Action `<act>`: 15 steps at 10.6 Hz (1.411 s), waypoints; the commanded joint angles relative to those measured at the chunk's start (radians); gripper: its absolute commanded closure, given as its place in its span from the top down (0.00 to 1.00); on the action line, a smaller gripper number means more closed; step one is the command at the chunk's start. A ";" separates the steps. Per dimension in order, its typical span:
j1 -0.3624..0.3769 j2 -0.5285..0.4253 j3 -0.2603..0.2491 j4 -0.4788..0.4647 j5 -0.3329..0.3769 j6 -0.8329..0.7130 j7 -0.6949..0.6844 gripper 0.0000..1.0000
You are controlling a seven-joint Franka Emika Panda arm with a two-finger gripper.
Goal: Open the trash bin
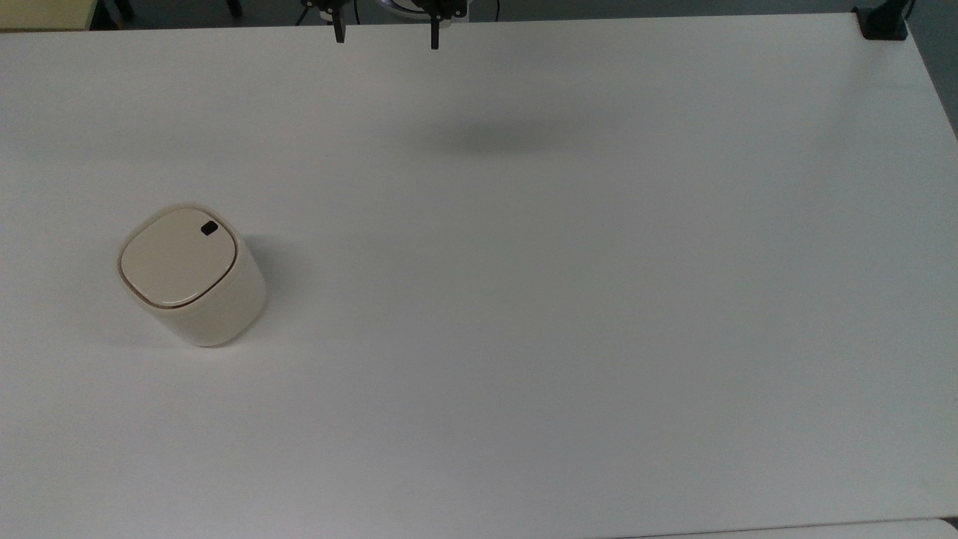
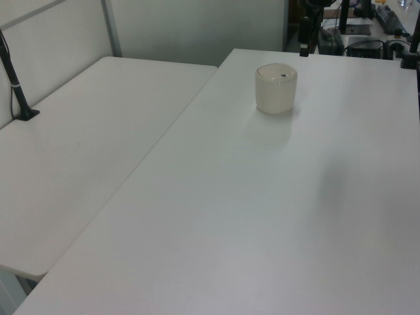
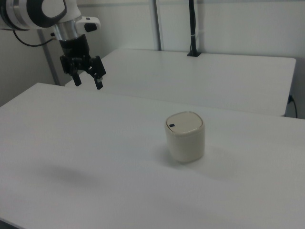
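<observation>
Gripper spread wide, empty, high above table. Best brought over trash bin, then pressed squarely onto black button.

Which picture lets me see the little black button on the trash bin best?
The top view: it looks straight down on the closed lid, so the black button on the trash bin is plain and biggest. In the right view the button is a small dark mark near the lid's edge. In the left view it is a speck.
</observation>
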 commanded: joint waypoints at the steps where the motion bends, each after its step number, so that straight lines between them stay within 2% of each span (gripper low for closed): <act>1: 0.000 0.005 -0.002 0.004 0.012 0.016 0.023 1.00; 7: 0.000 0.006 -0.002 0.004 0.012 0.016 0.023 1.00; 8: -0.002 0.008 -0.002 0.002 0.012 0.016 0.017 0.94; 10: -0.003 0.007 -0.002 0.002 0.012 0.016 -0.041 0.52; 13: -0.003 0.006 -0.002 -0.003 0.012 0.015 -0.085 0.03; 15: -0.003 0.008 -0.002 -0.004 0.012 0.016 -0.077 0.00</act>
